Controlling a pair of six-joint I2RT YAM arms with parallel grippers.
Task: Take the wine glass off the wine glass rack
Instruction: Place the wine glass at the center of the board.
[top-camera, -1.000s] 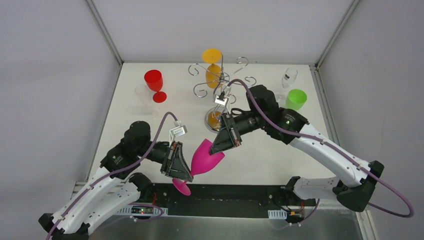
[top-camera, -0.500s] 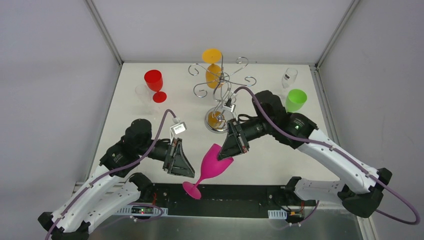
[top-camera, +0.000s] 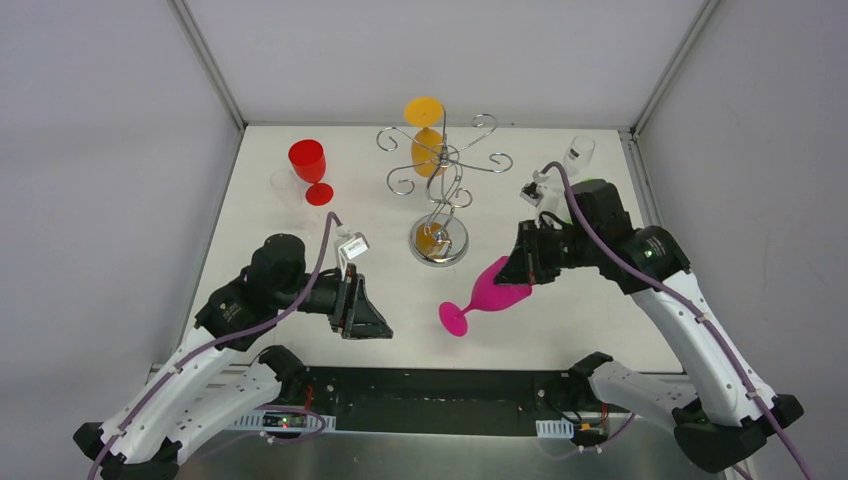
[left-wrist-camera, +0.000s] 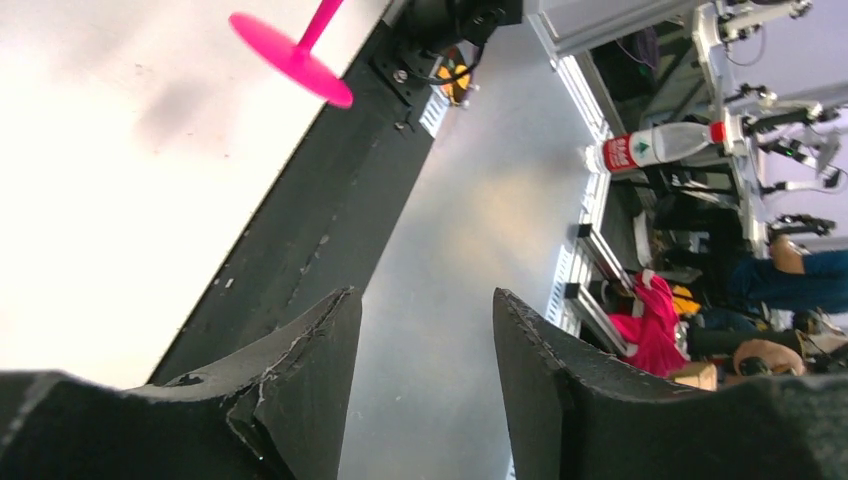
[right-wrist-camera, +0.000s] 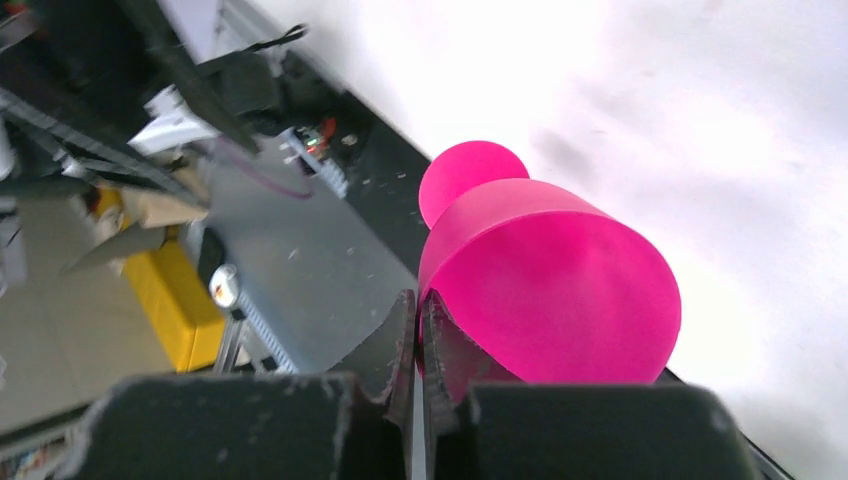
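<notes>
**A:** So, what sits on the white counter (top-camera: 560, 330)?

**B:** Toward the far middle stands the silver wire wine glass rack (top-camera: 441, 160). It has a twisted stem, curled arms and a round chrome base.

**A:** And where is the glass?

**B:** The bright pink plastic wine glass (top-camera: 495, 290) is off the rack, near its base and to the right. It is tilted, with its bowl toward the right arm and its round foot pointing near-left. In the left wrist view the foot (left-wrist-camera: 290, 60) lies apart from its own shadow, so it seems clear of the counter.

**A:** What holds it?

**B:** The right pincer (right-wrist-camera: 418, 300). Its fingers are pressed nearly together on the bowl's rim wall (right-wrist-camera: 560, 290).

**A:** And the left pincer?

**B:** The left pincer (left-wrist-camera: 425, 300) hangs near the front edge, well apart from the glass. Its fingers are spread with nothing between them.

**A:** Anything smaller?

**B:** A red wine glass (top-camera: 310, 165) stands upright at the far left. An orange wine glass (top-camera: 424, 125) is at the rack's far side, but I cannot tell whether it hangs from an arm. A small clear glass (top-camera: 578, 152) is at the far right.
</notes>
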